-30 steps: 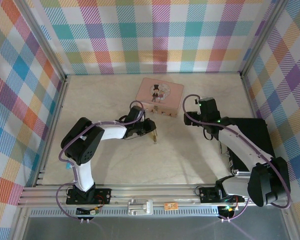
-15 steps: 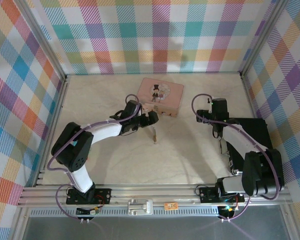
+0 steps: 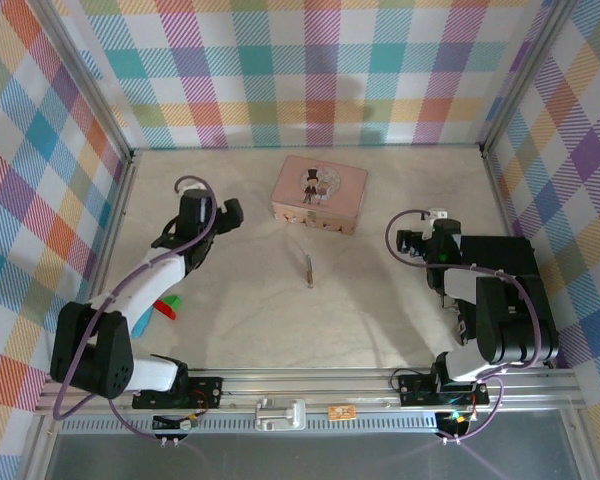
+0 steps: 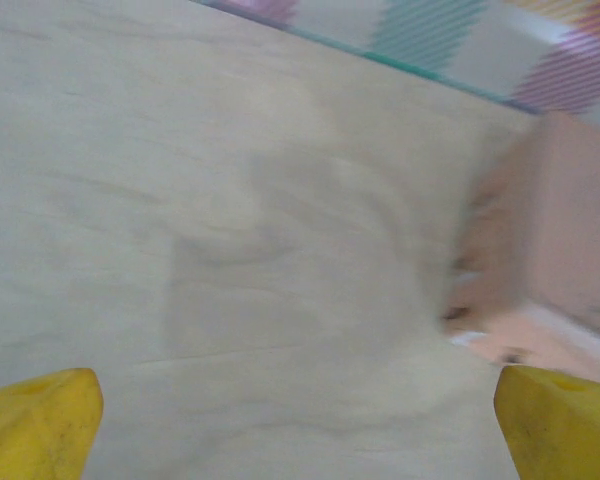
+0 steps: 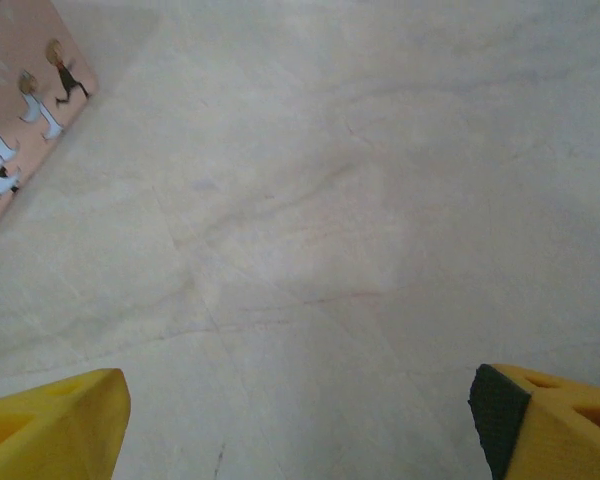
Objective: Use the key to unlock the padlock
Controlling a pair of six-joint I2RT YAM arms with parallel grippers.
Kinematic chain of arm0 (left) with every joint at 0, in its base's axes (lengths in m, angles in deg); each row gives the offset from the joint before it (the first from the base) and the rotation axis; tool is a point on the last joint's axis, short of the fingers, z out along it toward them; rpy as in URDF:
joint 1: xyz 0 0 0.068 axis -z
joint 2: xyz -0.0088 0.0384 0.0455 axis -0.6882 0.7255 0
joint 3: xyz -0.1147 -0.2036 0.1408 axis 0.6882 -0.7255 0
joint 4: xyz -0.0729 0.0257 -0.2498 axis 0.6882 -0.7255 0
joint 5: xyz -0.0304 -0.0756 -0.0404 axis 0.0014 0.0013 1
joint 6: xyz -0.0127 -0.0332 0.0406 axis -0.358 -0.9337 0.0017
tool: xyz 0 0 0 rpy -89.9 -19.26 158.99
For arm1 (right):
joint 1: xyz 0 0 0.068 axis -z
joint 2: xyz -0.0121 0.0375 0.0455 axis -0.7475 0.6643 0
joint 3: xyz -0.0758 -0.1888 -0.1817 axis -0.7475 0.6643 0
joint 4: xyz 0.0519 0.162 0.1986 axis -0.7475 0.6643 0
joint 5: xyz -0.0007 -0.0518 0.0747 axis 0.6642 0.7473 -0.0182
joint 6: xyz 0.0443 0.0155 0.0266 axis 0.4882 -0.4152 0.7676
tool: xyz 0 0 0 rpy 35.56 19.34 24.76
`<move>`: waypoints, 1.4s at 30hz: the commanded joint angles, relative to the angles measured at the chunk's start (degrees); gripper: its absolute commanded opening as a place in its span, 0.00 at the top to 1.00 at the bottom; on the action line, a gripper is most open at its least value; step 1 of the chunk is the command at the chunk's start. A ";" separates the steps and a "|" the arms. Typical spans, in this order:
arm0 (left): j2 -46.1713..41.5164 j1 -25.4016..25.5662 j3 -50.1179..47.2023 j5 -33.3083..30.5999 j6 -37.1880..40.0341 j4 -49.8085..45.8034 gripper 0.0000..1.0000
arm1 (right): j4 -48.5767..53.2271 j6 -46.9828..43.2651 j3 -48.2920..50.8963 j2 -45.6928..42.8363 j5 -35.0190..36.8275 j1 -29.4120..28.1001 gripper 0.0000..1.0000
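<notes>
A thin grey-and-brass sliver point(image 3: 309, 270) lies alone mid-table, in front of the pink tin point(image 3: 320, 193). It is too small to tell the key from the padlock. My left gripper point(image 3: 223, 214) hovers far to its left, near the back left of the table. In the left wrist view this gripper point(image 4: 300, 430) is open, yellow fingertips point(image 4: 40, 420) wide apart over bare table. My right gripper point(image 3: 408, 242) is to the sliver's right. The right wrist view shows that gripper point(image 5: 300, 420) open too, with nothing between its fingertips point(image 5: 50, 425).
The pink tin shows blurred at the right of the left wrist view point(image 4: 570, 230) and at the top-left corner of the right wrist view point(image 5: 10, 100). Green and red bits point(image 3: 164, 306) lie under the left arm. A black block point(image 3: 505, 262) sits at the right. Plaid walls enclose the table.
The left arm swung away from the tin to the back left, leaving the small sliver on the table. The right gripper drew back slightly to the right.
</notes>
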 commanded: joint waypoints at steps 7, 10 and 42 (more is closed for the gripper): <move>-1.41 -4.41 -11.15 -14.84 11.87 10.39 0.00 | -15.93 0.94 4.32 2.44 -1.58 0.75 0.01; 0.81 -6.43 -16.75 -14.83 11.98 20.60 0.00 | -16.60 1.01 4.50 2.53 -1.48 0.88 0.01; 14.48 -10.15 -23.89 6.97 17.79 50.39 0.00 | -16.33 0.89 4.39 2.50 -1.53 0.88 0.01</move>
